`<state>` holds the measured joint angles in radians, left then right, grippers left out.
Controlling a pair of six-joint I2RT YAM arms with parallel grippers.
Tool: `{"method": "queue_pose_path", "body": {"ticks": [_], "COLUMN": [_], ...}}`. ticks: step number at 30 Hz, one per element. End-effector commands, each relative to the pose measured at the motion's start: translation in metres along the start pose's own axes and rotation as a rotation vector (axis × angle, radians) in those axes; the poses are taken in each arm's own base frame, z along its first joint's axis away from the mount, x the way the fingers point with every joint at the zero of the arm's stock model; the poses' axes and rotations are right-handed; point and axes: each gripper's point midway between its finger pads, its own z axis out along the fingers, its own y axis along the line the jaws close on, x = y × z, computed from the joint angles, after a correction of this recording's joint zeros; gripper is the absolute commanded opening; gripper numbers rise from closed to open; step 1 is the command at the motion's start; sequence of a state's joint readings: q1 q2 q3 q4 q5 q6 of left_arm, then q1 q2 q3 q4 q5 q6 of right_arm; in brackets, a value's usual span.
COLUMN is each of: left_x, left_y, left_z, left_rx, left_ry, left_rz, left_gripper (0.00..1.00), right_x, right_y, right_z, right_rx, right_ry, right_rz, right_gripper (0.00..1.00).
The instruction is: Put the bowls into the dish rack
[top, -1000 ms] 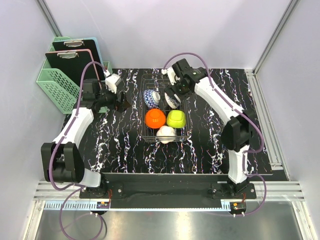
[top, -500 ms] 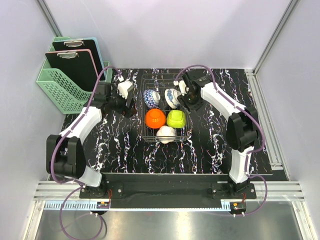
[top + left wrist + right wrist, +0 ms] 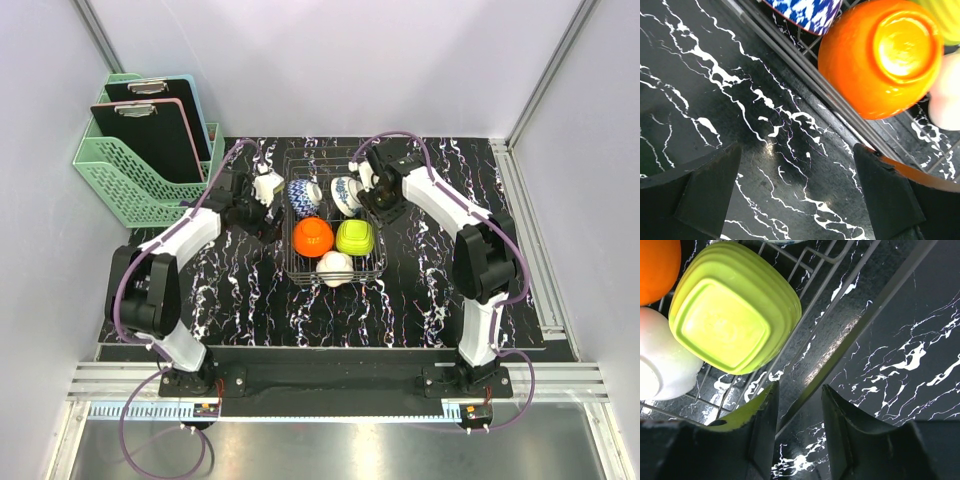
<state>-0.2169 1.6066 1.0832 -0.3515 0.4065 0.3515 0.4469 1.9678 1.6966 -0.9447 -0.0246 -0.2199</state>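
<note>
The dark wire dish rack (image 3: 370,262) holds all five bowls. Two blue-patterned white bowls (image 3: 303,193) (image 3: 346,192) stand at its back. The orange bowl (image 3: 312,236) and lime green bowl (image 3: 353,237) sit in the middle, and the cream-white bowl (image 3: 333,266) at the front. My left gripper (image 3: 268,214) is open and empty just left of the rack, low over the mat (image 3: 797,190); its view shows the orange bowl (image 3: 880,55) beyond the rack rail (image 3: 805,75). My right gripper (image 3: 385,206) is closing by the rack's right side, its jaws (image 3: 800,410) either side of the side rail (image 3: 855,325), near the lime bowl (image 3: 732,310).
A mint green lattice basket (image 3: 115,172) with clipboards stands at the back left corner of the black marbled mat (image 3: 430,290). Grey walls enclose the back and sides. A metal rail runs along the right edge (image 3: 530,230).
My left gripper has moved right, up to the rack's left side. My right gripper has left the right blue-patterned bowl and moved to the rack's right side.
</note>
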Motion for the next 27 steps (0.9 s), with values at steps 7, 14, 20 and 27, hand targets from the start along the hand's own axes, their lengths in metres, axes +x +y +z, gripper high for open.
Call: {"method": "queue_pose_path", "body": {"ticks": [7,14,20,27], "left_x": [-0.047,-0.060,-0.069,-0.076], "left_y": [0.004,0.004,-0.002,-0.011], "left_z": [0.017,0.025,0.035,0.045], "left_rx": [-0.013,-0.013,-0.002,0.011], "left_ry": [-0.066,-0.073,-0.075,-0.073], "left_rz": [0.027,0.034,0.046,0.057], "left_gripper": [0.99,0.99,0.99,0.99], "right_x": [-0.001,0.010,0.020,0.019], "right_y": [0.005,0.009,0.016,0.020], "right_z": [-0.012,-0.018,-0.016,-0.017], "right_rx": [-0.033,-0.038,-0.066,-0.087], "right_ry": [-0.056,-0.068,-0.058,-0.068], "right_rz": [0.039,0.063,0.072,0.079], "right_gripper": [0.32,0.24,0.20,0.20]}}
